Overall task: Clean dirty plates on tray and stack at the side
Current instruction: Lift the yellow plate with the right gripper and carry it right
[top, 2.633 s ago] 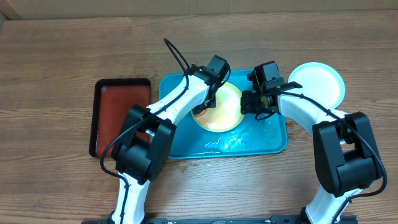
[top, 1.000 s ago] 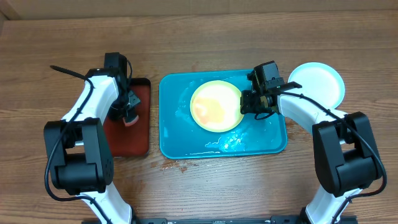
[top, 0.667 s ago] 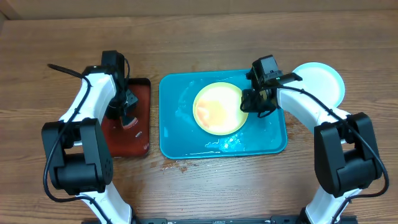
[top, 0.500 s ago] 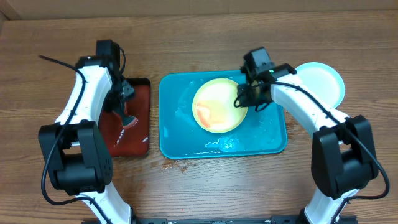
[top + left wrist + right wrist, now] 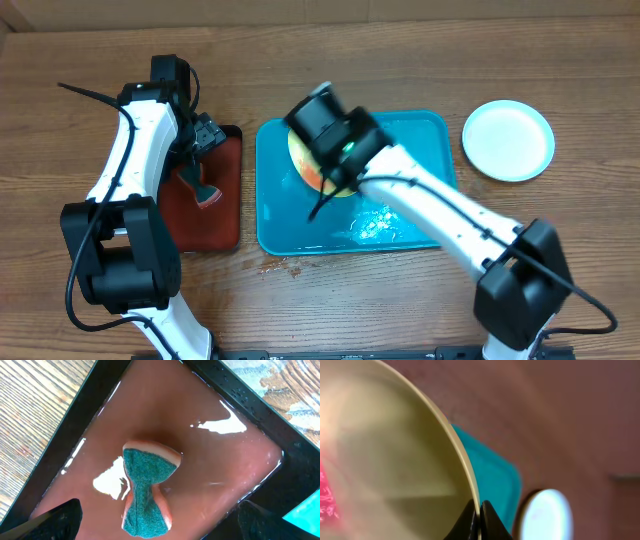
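Observation:
My right gripper [image 5: 479,511] is shut on the rim of a yellow-green plate [image 5: 395,460], which is tilted up on edge and carries a red smear [image 5: 325,495] on its face. In the overhead view this plate [image 5: 303,162] shows only partly under my raised right arm, above the turquoise tray [image 5: 425,140]. A white plate [image 5: 508,140] lies on the table to the right of the tray. My left gripper [image 5: 157,527] stands open over a green-and-pink sponge [image 5: 147,490], which lies loose below its fingers.
The sponge [image 5: 205,190] rests in a black-rimmed dark red tray [image 5: 222,215] left of the turquoise one. Water pools on the turquoise tray's front part [image 5: 375,225]. Wet spots mark the wood near its front left corner [image 5: 280,265].
My left gripper opened and let the sponge drop into the dark red tray. My right arm lifted the yellow-green plate off the turquoise tray and swung it up and to the left.

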